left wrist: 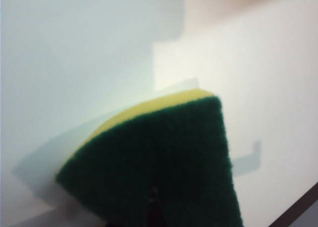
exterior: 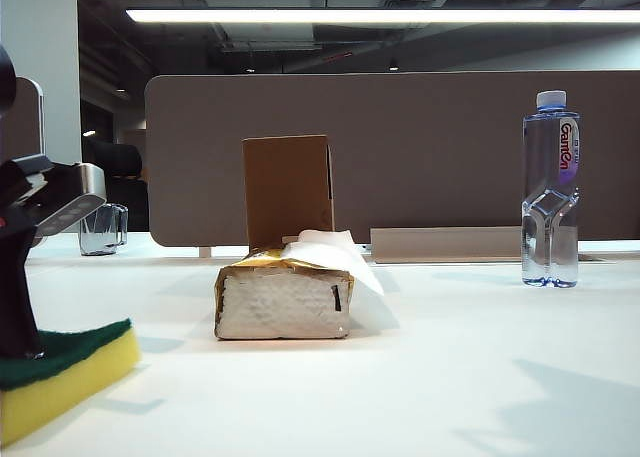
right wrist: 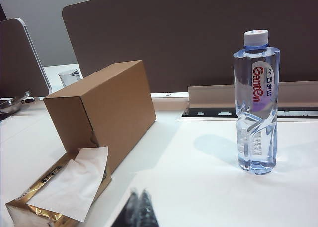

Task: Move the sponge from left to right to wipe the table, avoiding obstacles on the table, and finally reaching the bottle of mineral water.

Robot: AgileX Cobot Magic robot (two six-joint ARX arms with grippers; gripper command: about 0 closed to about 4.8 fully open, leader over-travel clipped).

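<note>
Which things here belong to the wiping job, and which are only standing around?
Job:
- sponge, held by the shut left gripper
- table
- tissue pack
- cardboard box
- bottle of mineral water

Not the job:
- glass mug
- shut right gripper, over the table

A: What does the frame cut off?
B: The sponge (exterior: 60,377) at the exterior view's left edge; the left pincer's tips lie hidden behind it.
A: Blurred?
B: The right pincer (right wrist: 140,209).
</note>
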